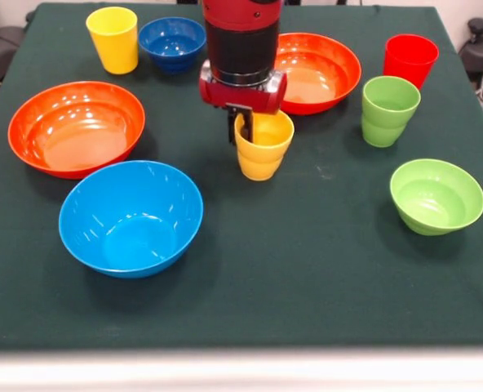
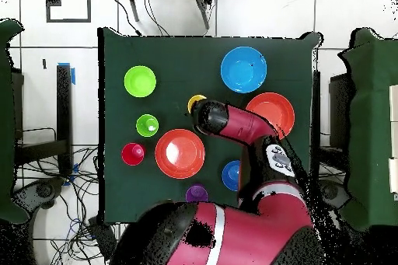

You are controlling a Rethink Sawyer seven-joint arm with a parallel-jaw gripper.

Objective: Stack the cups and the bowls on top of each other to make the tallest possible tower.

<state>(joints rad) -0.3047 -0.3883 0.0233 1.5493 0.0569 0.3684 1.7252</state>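
The gripper (image 1: pixel 243 129) is seen directly over the yellow-orange cup (image 1: pixel 263 145), with one dark finger dipped inside its rim at the side toward the orange-red bowl (image 1: pixel 76 127); the cup wall is taken to be pinched, though the outer finger is not clearly shown. The cup stands upright on the table (image 1: pixel 307 269), its long axis vertical, in line with the gripper. The large light-blue bowl (image 1: pixel 131 217) lies in front of the gripper and to that same side, and is judged the likely base. In the overhead view the cup (image 2: pixel 196 102) is mostly hidden beneath the arm; only the front view shows the finger in the rim. A purple cup (image 2: pixel 197 193) is shown only from overhead.
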